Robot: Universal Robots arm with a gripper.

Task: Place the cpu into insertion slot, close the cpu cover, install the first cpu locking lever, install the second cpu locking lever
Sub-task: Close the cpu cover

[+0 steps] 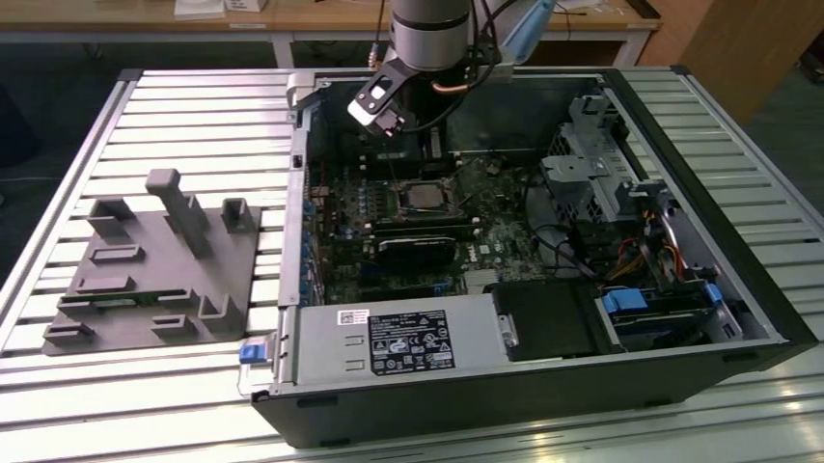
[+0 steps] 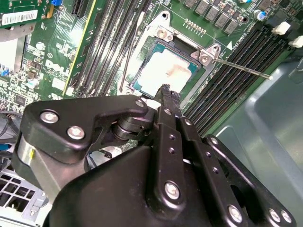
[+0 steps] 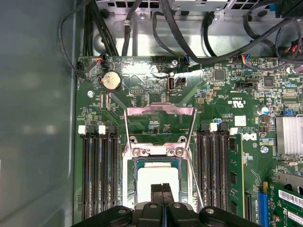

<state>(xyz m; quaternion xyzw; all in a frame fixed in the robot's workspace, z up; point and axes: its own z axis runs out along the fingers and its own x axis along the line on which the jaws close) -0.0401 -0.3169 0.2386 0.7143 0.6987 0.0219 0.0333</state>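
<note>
The cpu lies flat in the insertion slot, its pale grey face up; both wrist views show it. The cpu cover stands raised on its hinge at the socket's far edge, a thin silvery frame. One thin locking lever sticks out free beside the socket, also seen as a rod. My gripper hangs just above the cpu, fingertips pressed together with nothing between them. In the exterior view the gripper is over the open case, above the socket.
Memory slots flank the socket on both sides. A long black card lies just in front of the socket. Cables run along the case wall. A grey fixture sits on the slatted table at the exterior view's left.
</note>
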